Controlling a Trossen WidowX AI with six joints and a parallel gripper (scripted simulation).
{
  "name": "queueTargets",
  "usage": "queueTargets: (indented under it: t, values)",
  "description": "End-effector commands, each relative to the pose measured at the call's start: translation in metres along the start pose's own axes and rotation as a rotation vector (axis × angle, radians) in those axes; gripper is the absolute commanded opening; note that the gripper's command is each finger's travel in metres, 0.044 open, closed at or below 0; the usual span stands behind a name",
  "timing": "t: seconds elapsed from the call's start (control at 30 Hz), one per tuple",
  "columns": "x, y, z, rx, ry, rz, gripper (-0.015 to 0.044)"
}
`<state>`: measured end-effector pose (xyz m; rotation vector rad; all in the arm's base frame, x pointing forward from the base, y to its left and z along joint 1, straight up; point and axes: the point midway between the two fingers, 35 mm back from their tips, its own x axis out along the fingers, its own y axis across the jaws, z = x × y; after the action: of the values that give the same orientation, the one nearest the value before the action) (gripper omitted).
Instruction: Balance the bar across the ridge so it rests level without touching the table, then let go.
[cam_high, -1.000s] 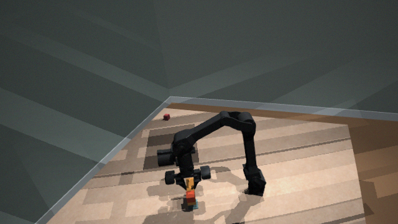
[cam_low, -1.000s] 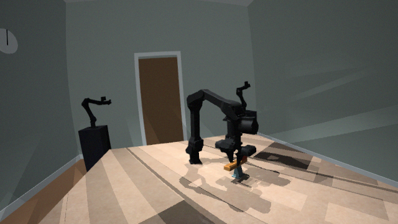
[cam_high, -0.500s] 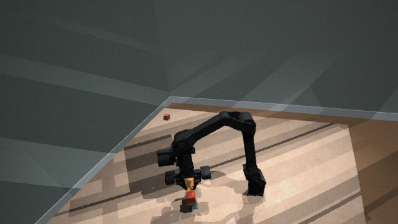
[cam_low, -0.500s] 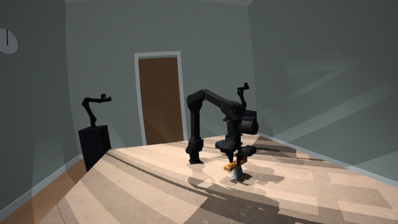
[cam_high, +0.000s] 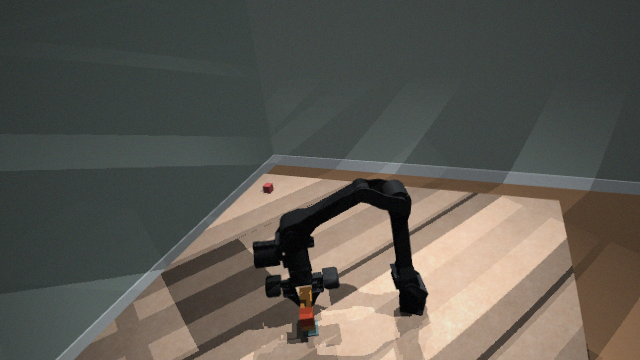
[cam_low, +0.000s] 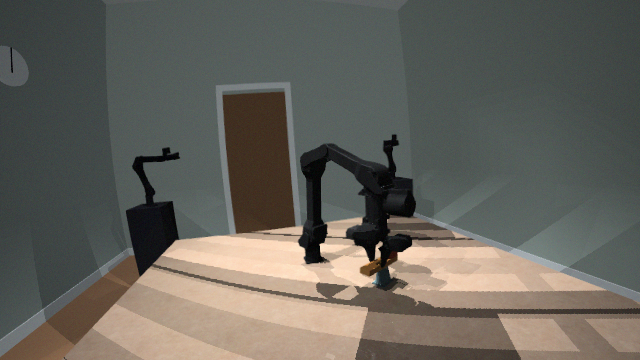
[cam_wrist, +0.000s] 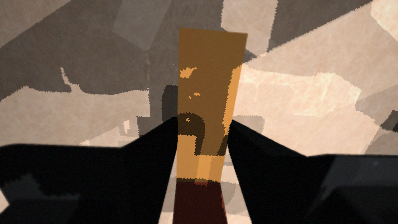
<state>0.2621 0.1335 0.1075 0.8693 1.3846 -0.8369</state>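
Note:
The bar (cam_high: 305, 295) (cam_low: 369, 269) (cam_wrist: 212, 65) is orange with a red end section. My gripper (cam_high: 306, 303) (cam_low: 377, 260) (cam_wrist: 202, 124) points down and is shut on the bar, one finger on each side of its orange part near the red section. The ridge (cam_high: 313, 329) (cam_low: 382, 278) is a small teal block on the table, directly under the bar in the exterior view. The bar is off the table and looks roughly level. Whether it touches the ridge cannot be told. The ridge is hidden in the wrist view.
A small red cube (cam_high: 268, 188) lies far off near the table's back corner. My arm's base (cam_high: 413, 297) (cam_low: 312, 250) stands on the wooden table (cam_high: 520, 260) (cam_low: 225, 310). In the exterior view another arm stands on a black pedestal (cam_low: 152, 230), and a further arm (cam_low: 390, 152) shows behind mine.

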Motion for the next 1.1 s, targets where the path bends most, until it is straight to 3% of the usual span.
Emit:
queueTargets:
  t: [0.0, 1.07]
  values:
    - [0.0008, 0.0001, 0.0, 0.0, -0.001, 0.0, 0.0]
    - [0.0035, 0.0001, -0.0001, 0.0, -0.001, 0.0, 0.0]
